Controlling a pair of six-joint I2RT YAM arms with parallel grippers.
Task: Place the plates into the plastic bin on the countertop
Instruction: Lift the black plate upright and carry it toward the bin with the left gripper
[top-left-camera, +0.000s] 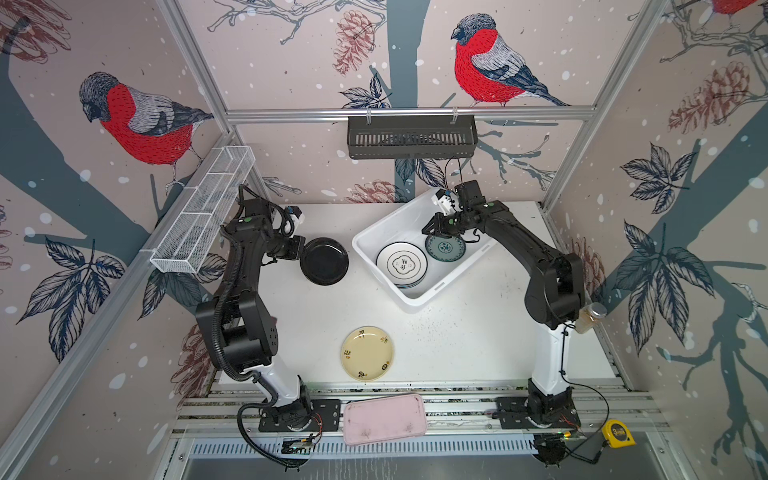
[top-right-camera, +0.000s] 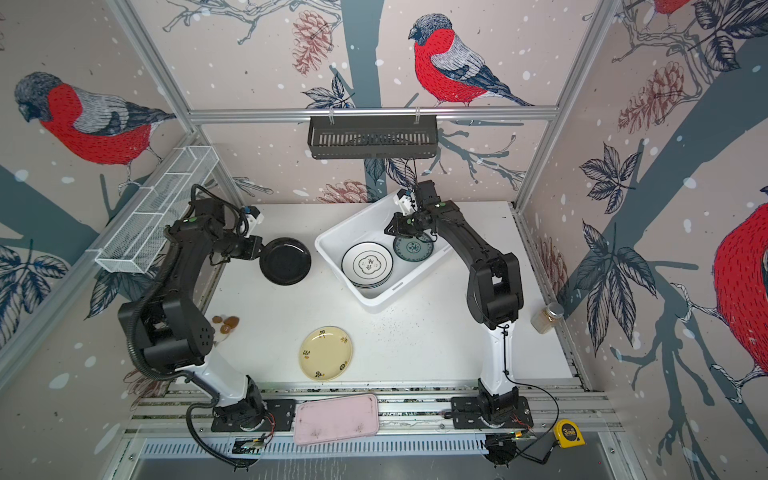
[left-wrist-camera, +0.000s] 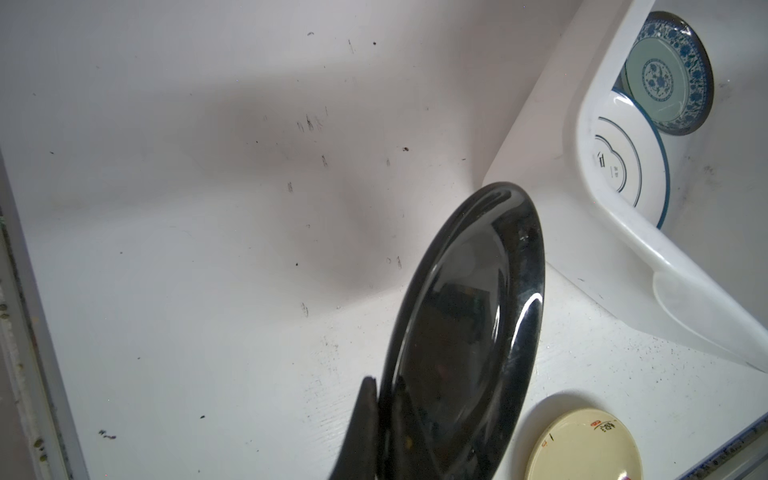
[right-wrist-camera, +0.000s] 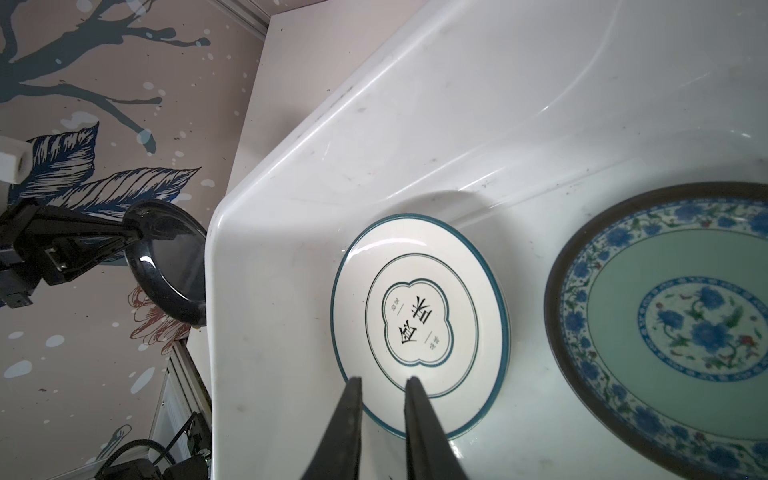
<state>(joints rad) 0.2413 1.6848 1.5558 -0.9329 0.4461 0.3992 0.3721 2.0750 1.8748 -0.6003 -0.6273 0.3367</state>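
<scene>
Look, the left hand (left-wrist-camera: 384, 388) pinches the glossy black plate (left-wrist-camera: 465, 324) by its rim, stiff but probably slippery and breakable, while the right hand (right-wrist-camera: 382, 386) hangs part-open and empty over the bin (top-left-camera: 384, 230).

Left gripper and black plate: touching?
Touching. The left wrist view shows the left gripper with a finger on each side of the black plate at its rim, pinching it with no gap.

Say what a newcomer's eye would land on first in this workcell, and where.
The red-breasted bullfinches on the wallpaper dominate every wall. Below, the left tool holds a black plate off the countertop, just left of the plastic bin, where a teal plate lies beside an emblem-topped stack. A pale yellow plate sits alone near the front.
</scene>
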